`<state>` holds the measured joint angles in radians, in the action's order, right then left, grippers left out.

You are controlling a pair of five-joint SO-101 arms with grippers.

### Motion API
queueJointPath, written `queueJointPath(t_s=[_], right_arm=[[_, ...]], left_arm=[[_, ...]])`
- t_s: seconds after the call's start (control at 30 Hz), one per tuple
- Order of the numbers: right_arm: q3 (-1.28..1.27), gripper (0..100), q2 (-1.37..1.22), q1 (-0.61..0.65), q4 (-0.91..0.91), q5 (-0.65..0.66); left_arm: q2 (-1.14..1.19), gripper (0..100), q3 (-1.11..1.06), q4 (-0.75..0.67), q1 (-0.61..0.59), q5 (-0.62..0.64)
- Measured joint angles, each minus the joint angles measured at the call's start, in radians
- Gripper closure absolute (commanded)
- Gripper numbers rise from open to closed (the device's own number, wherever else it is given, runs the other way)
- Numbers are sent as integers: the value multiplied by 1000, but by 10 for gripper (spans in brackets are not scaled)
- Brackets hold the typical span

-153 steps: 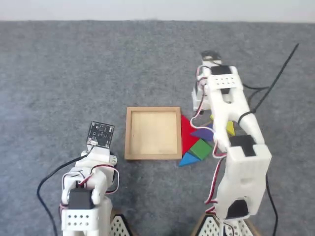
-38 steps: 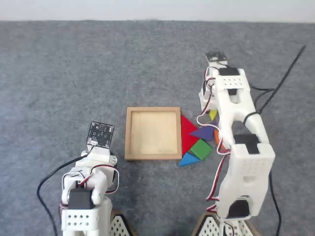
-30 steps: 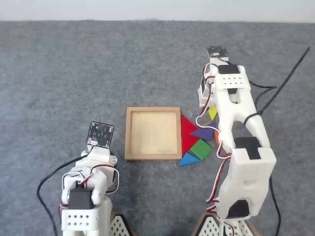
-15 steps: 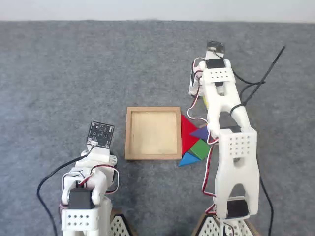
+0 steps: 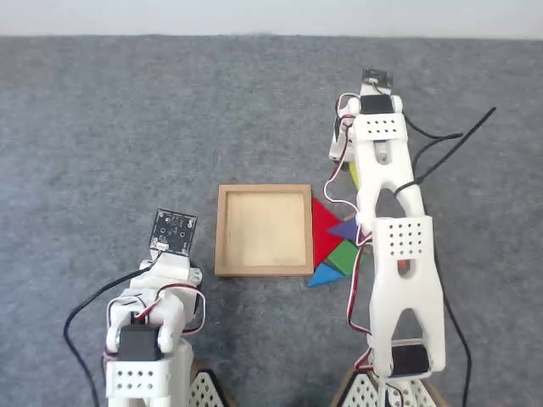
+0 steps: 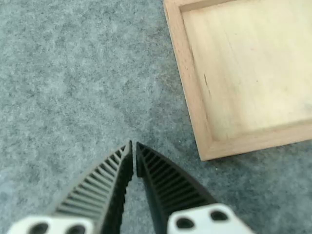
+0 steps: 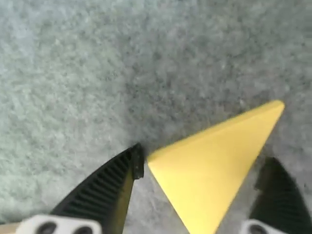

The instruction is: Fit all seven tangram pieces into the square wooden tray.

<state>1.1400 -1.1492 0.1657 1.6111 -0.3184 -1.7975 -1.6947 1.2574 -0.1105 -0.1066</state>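
Nothing sits in the tray yet, so all of the fitting is left to do.

The grey surface (image 5: 127,119) carries the square wooden tray (image 5: 220,229) near its middle: pale bare wood, raised rim, empty floor. Against the tray's side nearest the right arm lies a loose cluster of flat painted pieces: a red triangle (image 5: 323,227), a green piece (image 5: 343,256), a purple piece (image 5: 346,227) and a blue triangle (image 5: 322,275). Any others are hidden under that arm. The right claw (image 7: 202,165) is spread open, low over the surface beyond the cluster toward the far edge, one finger on each side of the yellow triangle (image 7: 214,161). The left claw (image 6: 133,146) is closed on nothing, just off a near tray corner.
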Motion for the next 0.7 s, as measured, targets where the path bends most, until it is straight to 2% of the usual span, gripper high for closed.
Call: queueJointPath(t_s=[0.23,0.43,0.5,0.7], right_arm=[[143,779,-32,-11,138,0],[173,812,-32,-14,143,6],[173,785,-32,-17,143,12],[198,608,-32,-11,144,15]], left_arm=[[0,987,0,0,0,0],[0,987,0,0,0,0],[0,987,0,0,0,0],[0,987,0,0,0,0]])
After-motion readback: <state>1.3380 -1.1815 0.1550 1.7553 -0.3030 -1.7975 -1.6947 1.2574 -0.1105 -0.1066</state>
